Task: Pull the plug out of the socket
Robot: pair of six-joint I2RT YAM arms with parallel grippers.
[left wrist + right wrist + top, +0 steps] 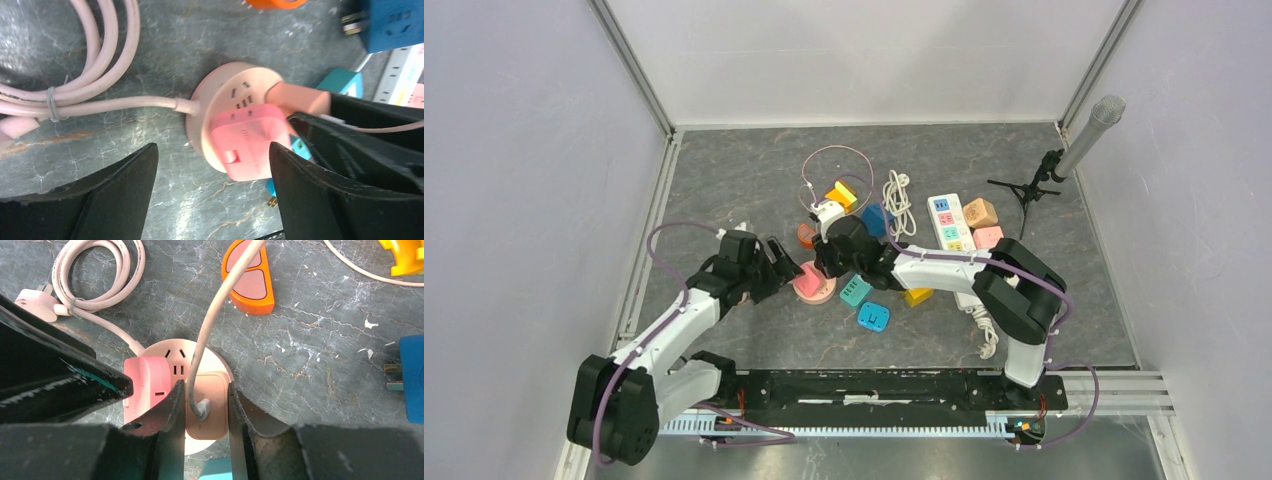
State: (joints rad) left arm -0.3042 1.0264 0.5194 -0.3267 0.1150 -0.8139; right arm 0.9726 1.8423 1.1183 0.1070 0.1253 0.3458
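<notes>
Grey marbled table (724, 180) is carrying both arms' work near its middle. The left arm (674, 320) is reaching up and to the right from its base, elbow low, wrist tipping down toward the round pink socket (814, 285). The right arm (944, 268) is folding back at its elbow and stretching its white forearm leftward across the table to the same spot, so the two wrists are nearly meeting over the socket.

The left gripper (212, 150) is hanging with its claw spread wide and holding nothing. One finger (310, 185) is sitting right against the edge of the bright pink adapter (250, 140) that is plugged into the socket; whether it is actually touching is unclear. The other finger is standing clear over bare table.

The right gripper (206, 387) is pinching narrow on the peach plug (205, 415), one finger pressing each side. That plug is sitting seated in the socket beside the adapter, and its pale cable (220, 295) is rising up between the fingers.
</notes>
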